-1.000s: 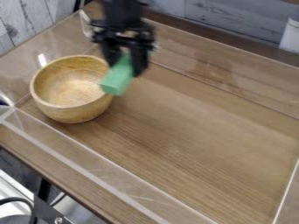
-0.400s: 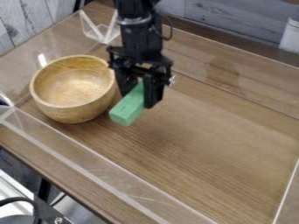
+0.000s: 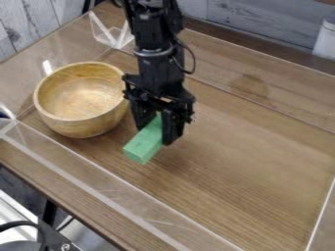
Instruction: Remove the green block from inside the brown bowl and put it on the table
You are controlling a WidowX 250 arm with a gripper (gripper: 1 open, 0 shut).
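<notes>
Camera view: the claw [image 3: 160, 114] is pinched on the upper end of the green block [image 3: 143, 142]. The block is tilted, outside the bowl [image 3: 81, 99] and to its right in view, over the counter [image 3: 229, 147]. Contact with the counter cannot be determined.

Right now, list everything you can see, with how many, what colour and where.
Green block: one, bright green, outside the bowl to its right, at the gripper's lower end
Bowl: one, light tan, left part of the table
Table: one, brown wood grain, across most of the view
White object: one, partly cut off, upper right edge
Cables: black, lower left corner
Wall panels: grey, wood-look, along the top
Gripper: one, black, closed on the green block, centre
Robot arm: one, black, reaching down from the top
</notes>
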